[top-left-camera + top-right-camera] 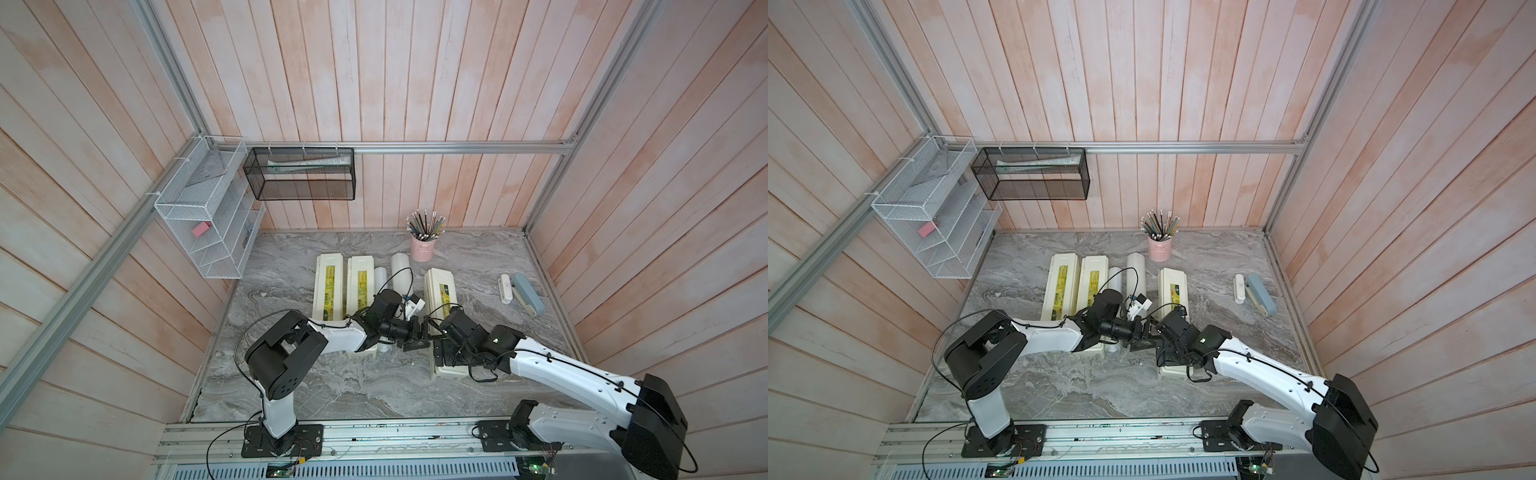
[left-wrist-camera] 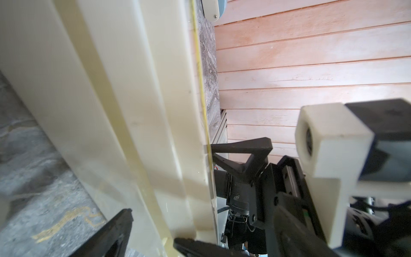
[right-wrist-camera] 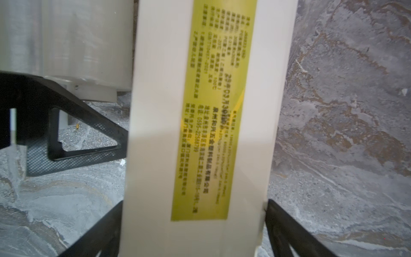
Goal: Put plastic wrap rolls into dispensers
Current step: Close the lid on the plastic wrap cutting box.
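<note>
Below frame centre, both sets of jaws are hanging wide beside the closed rightmost dispenser (image 1: 440,291), whose lid likely needs lifting next.

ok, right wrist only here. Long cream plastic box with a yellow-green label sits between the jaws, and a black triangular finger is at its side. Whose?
Observer: It belongs to the left gripper. In both top views it sits at the robot's-left side of that long cream plastic dispenser box.
Operator: Other boxes?
Observer: Two more, labels up, side by side further left: the far-left cream box and the middle cream box.
Operator: Loose rolls?
Observer: Two, between the middle cream box and yours: a thin glossy white roll and a thicker glossy white roll. I see no third.
</note>
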`<act>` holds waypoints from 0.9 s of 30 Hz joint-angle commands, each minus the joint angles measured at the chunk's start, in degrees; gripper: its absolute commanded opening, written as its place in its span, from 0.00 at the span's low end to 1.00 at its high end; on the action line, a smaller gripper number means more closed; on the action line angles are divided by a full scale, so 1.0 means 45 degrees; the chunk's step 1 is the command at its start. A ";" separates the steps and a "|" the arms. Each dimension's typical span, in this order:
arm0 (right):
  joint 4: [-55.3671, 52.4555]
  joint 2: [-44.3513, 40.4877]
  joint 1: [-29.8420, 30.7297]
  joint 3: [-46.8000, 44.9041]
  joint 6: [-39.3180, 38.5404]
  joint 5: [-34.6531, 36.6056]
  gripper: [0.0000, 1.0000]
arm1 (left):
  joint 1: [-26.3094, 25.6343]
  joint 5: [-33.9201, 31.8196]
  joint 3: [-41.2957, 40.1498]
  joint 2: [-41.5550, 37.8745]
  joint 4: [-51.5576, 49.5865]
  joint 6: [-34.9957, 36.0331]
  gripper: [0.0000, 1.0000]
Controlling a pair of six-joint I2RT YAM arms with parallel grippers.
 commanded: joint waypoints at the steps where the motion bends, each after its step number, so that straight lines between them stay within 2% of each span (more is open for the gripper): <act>1: 0.0238 -0.0113 0.0223 0.0590 -0.0190 -0.0440 0.95 | -0.0137 -0.0024 0.0582 0.0279 -0.0789 0.0560 1.00; 8: 0.0603 -0.0458 0.0417 0.0718 -0.0536 -0.0654 0.95 | -0.0169 -0.0427 0.0885 0.0603 -0.2289 0.1035 1.00; 14: 0.0873 0.0088 0.0661 0.0641 -0.0685 -0.0868 0.95 | -0.0232 -0.0649 0.1105 0.0763 -0.2754 0.1286 0.99; 21: 0.0767 0.0823 0.0968 0.0752 -0.0642 -0.0721 0.97 | -0.0256 -0.1010 0.1173 0.1046 -0.3801 0.1753 0.93; 27: 0.1157 -0.0109 0.0965 0.0601 -0.0555 -0.0800 0.98 | -0.0256 -0.1249 0.1081 0.1176 -0.4454 0.2013 0.83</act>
